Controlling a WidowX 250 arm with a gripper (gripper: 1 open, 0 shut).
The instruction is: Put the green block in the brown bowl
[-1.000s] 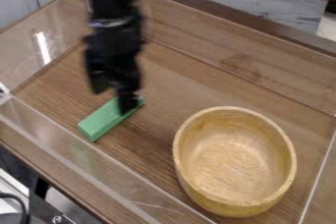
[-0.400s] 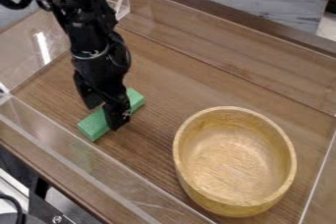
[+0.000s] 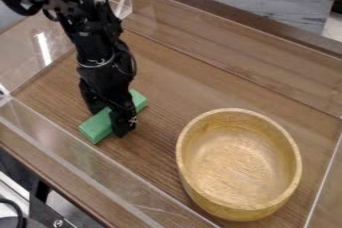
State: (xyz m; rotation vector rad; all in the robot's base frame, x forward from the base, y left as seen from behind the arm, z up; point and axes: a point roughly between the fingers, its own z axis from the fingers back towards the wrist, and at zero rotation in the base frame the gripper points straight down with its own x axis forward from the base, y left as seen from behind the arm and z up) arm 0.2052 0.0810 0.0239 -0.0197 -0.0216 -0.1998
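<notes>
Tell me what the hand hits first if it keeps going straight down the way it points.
The hand points down, open, with its fingers either side of the green block. Straight down it would probably meet the block or the wooden tabletop beside it; depth is unclear from this single view.

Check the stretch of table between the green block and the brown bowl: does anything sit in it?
Nothing visible does. The green block lies flat on the wooden table with the open pincer down over it, and the brown bowl sits to the right in the picture, empty, with only bare tabletop between them.
</notes>
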